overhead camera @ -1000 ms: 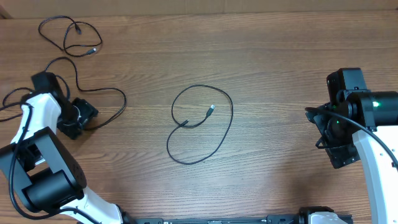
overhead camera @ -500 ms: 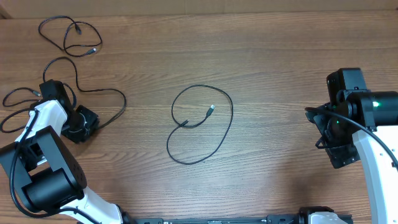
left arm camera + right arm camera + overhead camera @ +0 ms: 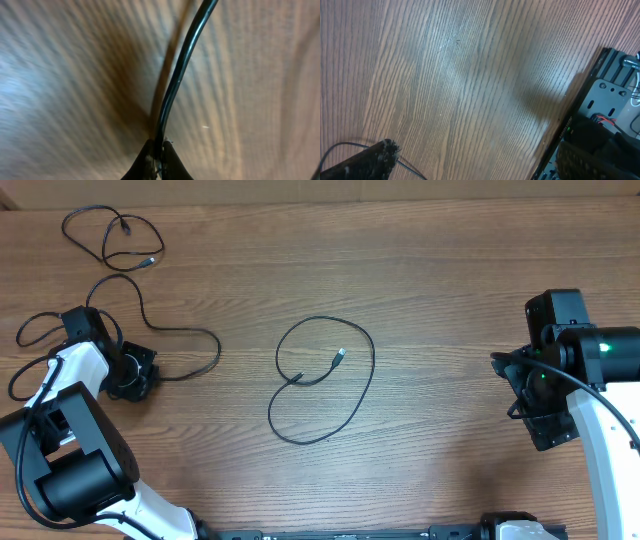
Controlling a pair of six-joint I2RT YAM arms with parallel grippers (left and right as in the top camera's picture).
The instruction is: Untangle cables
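One thin black cable (image 3: 322, 380) lies in a loose loop at the table's middle, its silver plug (image 3: 340, 356) inside the loop. Another cable (image 3: 110, 238) is coiled at the far left corner. My left gripper (image 3: 145, 375) sits low at the left, well apart from both. Its jaws are shut on a somewhat thicker black cord (image 3: 205, 352) that loops out to the right and back toward the arm. The left wrist view shows the cord (image 3: 185, 60) pinched in the left gripper (image 3: 157, 146). My right gripper (image 3: 545, 428) hangs open at the far right and holds nothing.
More black wire (image 3: 30, 330) loops beside the left arm. In the right wrist view the right gripper (image 3: 485, 160) spans bare wood, with a thin black line (image 3: 335, 146) by one fingertip (image 3: 382, 150). The table's black frame (image 3: 600, 95) is at the right.
My left gripper has closed on the black cord and shifted slightly to the right. The cord's loop has swung out to the right. The right arm has not moved.
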